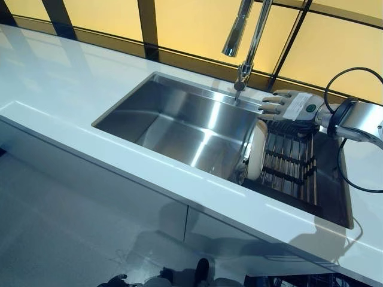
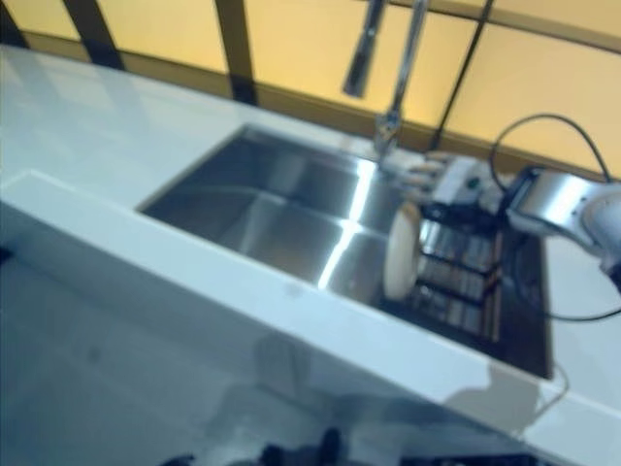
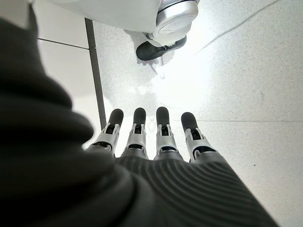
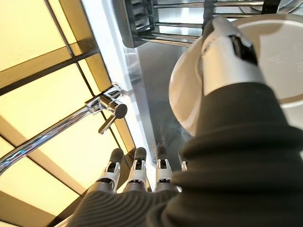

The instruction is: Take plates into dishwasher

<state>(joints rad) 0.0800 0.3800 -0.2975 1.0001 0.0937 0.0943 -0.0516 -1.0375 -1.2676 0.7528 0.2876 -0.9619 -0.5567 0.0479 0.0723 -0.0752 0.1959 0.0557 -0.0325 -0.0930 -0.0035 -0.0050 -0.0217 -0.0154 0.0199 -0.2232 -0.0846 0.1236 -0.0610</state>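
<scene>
A cream plate (image 1: 257, 149) stands on edge at the left end of a dark dish rack (image 1: 293, 170) set in the right part of the steel sink (image 1: 167, 119). My right hand (image 1: 293, 107) hovers just above and behind the plate, by the base of the tap, and is open with its fingers (image 4: 137, 170) straight. In the right wrist view its thumb (image 4: 227, 54) lies across the face of the plate (image 4: 187, 94); I cannot tell whether it touches. My left hand (image 3: 156, 137) hangs low over the floor, open and holding nothing.
A tall chrome tap (image 1: 248, 48) rises behind the sink, close to my right hand. White counter (image 1: 60, 78) runs around the sink, with a yellow panelled wall (image 1: 191, 24) behind it. Pale floor lies in front of the counter.
</scene>
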